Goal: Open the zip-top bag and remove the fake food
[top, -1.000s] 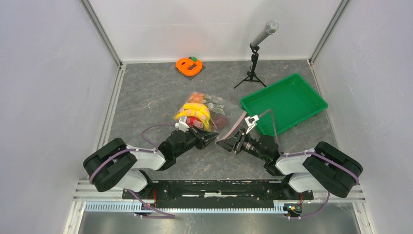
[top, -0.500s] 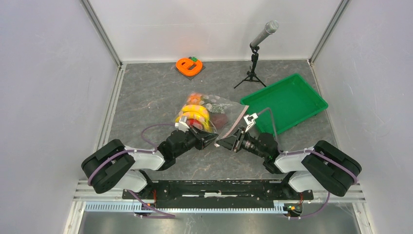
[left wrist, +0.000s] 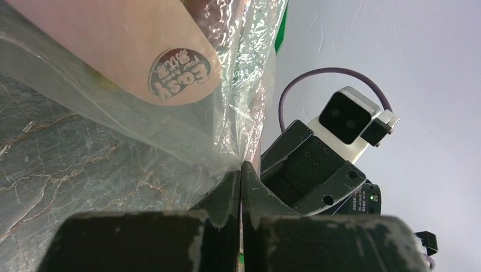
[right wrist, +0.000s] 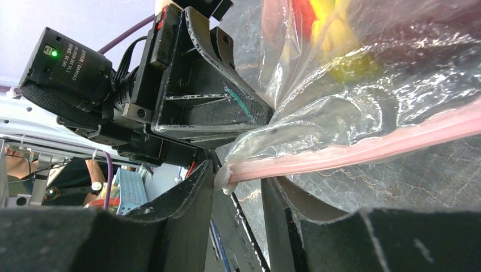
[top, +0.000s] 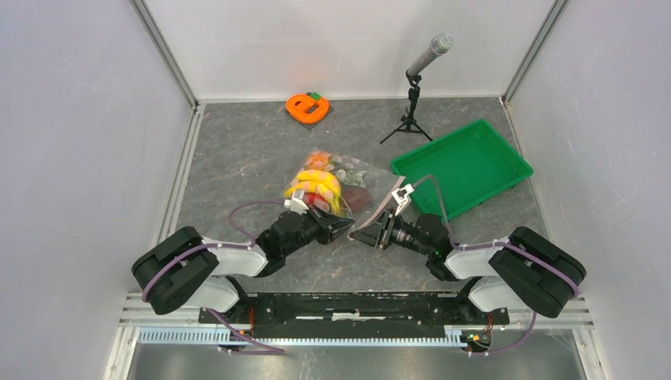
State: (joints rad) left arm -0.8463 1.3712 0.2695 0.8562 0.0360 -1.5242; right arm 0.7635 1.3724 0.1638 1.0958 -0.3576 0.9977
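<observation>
The zip-top bag (top: 348, 180) lies mid-table with the fake food inside: yellow bananas (top: 318, 187), a dark maroon fruit (top: 360, 195) and an orange pineapple (top: 318, 157). My left gripper (top: 345, 225) is shut on a near corner of the clear plastic (left wrist: 170, 113), the jaws pressed together on the film at the left gripper (left wrist: 241, 170). My right gripper (top: 367, 233) faces it, a few centimetres away. In the right wrist view, the pink zip strip (right wrist: 363, 148) ends in a white tab between the parted fingers of the right gripper (right wrist: 237, 175). Yellow and red fruit (right wrist: 334, 28) blur through the plastic.
A green tray (top: 506, 170) sits at the right, just beyond the right arm. A microphone on a small tripod (top: 413, 95) stands behind it. An orange "e"-shaped object (top: 307, 107) rests at the back wall. The two grippers' fingertips nearly touch.
The right gripper has slid slightly left toward the left gripper, and the bag's pink edge shifted with it. The left gripper has stayed clamped on the corner.
</observation>
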